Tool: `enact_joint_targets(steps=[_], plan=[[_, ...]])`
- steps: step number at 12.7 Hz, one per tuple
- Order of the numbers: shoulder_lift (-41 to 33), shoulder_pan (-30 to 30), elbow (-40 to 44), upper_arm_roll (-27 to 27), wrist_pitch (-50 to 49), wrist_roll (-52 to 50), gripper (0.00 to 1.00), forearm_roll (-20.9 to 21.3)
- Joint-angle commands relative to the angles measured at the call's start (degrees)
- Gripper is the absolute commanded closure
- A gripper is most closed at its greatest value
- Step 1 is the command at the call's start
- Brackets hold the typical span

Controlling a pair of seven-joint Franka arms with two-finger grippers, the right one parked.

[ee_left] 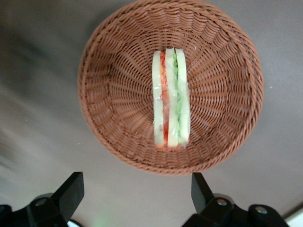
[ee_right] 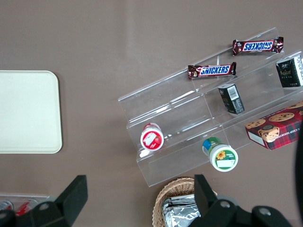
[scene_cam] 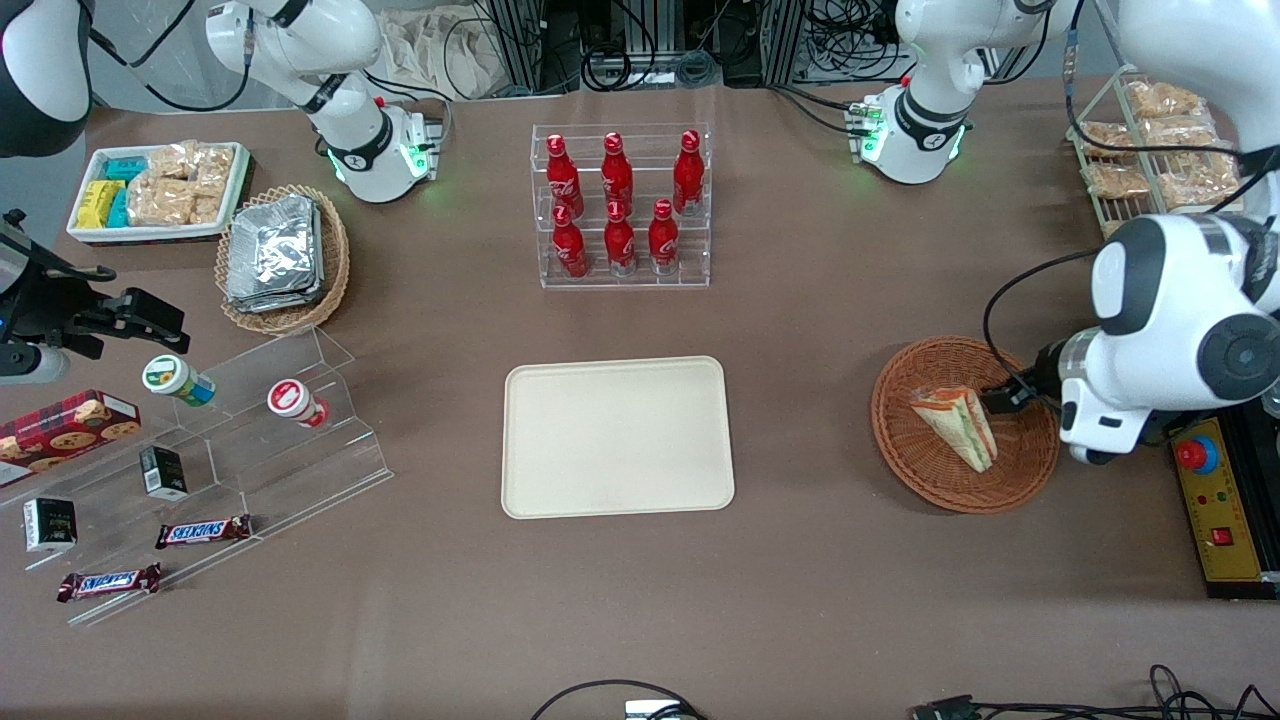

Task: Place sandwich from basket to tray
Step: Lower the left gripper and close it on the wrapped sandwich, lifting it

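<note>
So we're looking at a soft, light thing here: the sandwich (scene_cam: 957, 424) is a wrapped wedge of pale bread, and we'd guess it squashes easily and the clear film makes it a bit slick. Best bet, we think, is to pinch it across the two flat bread faces, roughly mid-length, with a gentle squeeze so the filling doesn't get pushed out. Grabbing it by the thin tip looks risky since it could flop or slide.

Going across the tabletop: the cream tray (scene_cam: 617, 437) sits bare in the middle, well apart from the round reddish-brown basket (scene_cam: 963, 423) toward the working arm's end. The sandwich lies in the basket, near its middle. From the wrist camera it shows edge-on: three slices of white bread with an orange-red stripe and a green stripe between them.

The gripper (ee_left: 135, 191) hovers above the basket with its fingers spread wide, holding nothing, not yet down at the sandwich itself.
</note>
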Motion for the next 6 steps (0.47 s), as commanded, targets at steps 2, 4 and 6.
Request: enact_joint_targets(steps=[2, 4, 6], plan=[[5.0, 0.1, 0.0, 0.0, 5.2, -1.5, 0.0, -1.2], [7.0, 0.1, -1.2, 0.0, 8.6, -3.1, 0.0, -1.5], [7.3, -0.1, -4.1, 0.0, 12.7, -3.9, 0.0, -1.7]])
